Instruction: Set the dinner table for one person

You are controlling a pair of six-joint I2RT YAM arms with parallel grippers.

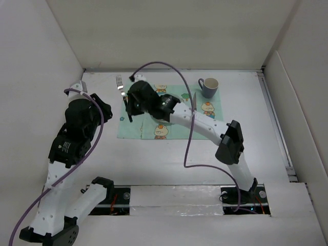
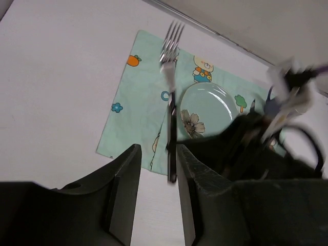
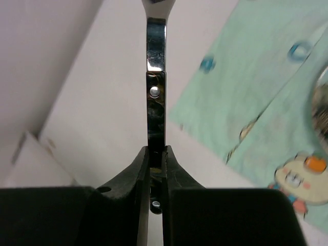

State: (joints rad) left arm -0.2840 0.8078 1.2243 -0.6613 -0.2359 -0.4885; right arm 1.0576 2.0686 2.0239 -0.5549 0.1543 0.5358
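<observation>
The fork (image 3: 156, 77) is clamped by its dark handle between the fingers of the right gripper (image 3: 156, 154) and extends straight ahead of them. It is held at the left edge of the placemat (image 1: 138, 128) on the dinner table (image 1: 154, 159). Its long axis is aligned with the gripper, and its tines are pointed toward the far wall. The jaws of the left gripper (image 2: 158, 159) are held apart, with nothing gripped.
</observation>
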